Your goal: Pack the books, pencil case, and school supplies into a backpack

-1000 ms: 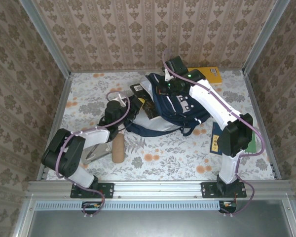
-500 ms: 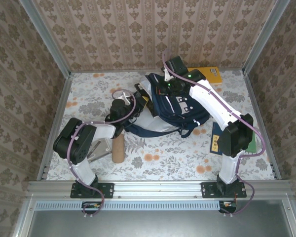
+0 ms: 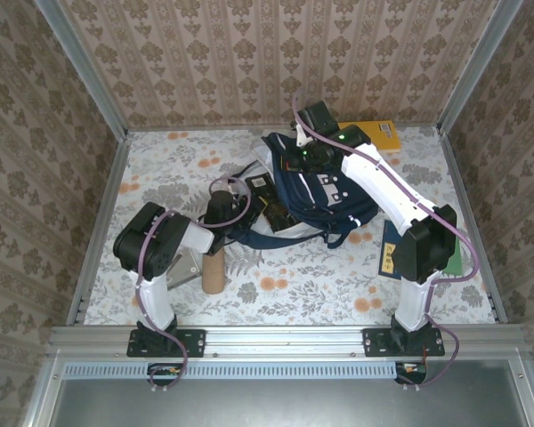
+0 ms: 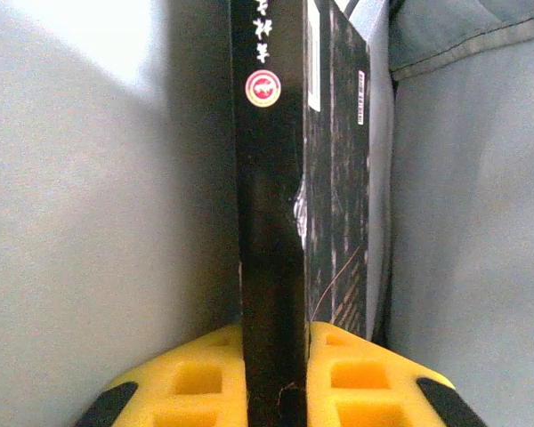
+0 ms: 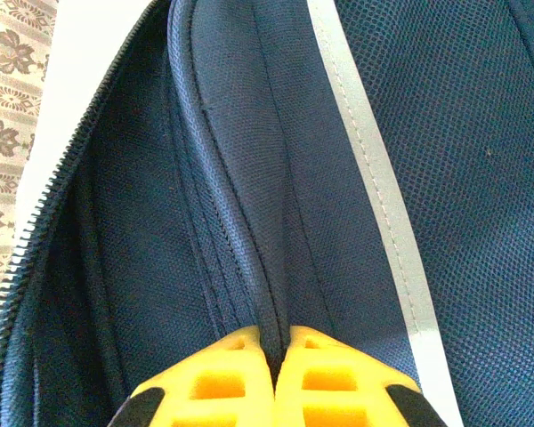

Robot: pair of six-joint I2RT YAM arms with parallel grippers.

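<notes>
Nearest the arm bases, the pencil case (image 3: 214,271) lies on the table, a tan cylinder with its long axis running near to far. A grey piece (image 3: 183,266) lies just beside it on the left, partly under the left arm. On the right side, a blue book (image 3: 389,253) and a green book (image 3: 457,258) lie flat, partly covered by the right arm.

Further in, the left gripper (image 4: 274,387) is clamped on the black book (image 4: 269,222). Its yellow fingers (image 4: 200,378) press against both faces at the near end. The book stands on edge with the spine toward the wrist camera. Its long axis points straight away from the fingers. The spine is black with white characters and a round red-and-gold seal near the far end, and the cover shows fine gold lines. Pale grey lining of the backpack (image 4: 472,222) stands on both sides of the book. From above, the book (image 3: 271,212) sits at the backpack's left-hand opening.

The backpack (image 3: 334,191) lies mid-table, navy with white stripes.

The right gripper (image 5: 274,356) is fully closed on a fold of navy fabric beside the zip (image 5: 44,213). From above it (image 3: 301,158) sits at the pack's far-left rim.

Farthest back, an orange book (image 3: 380,133) lies flat by the rear wall.
</notes>
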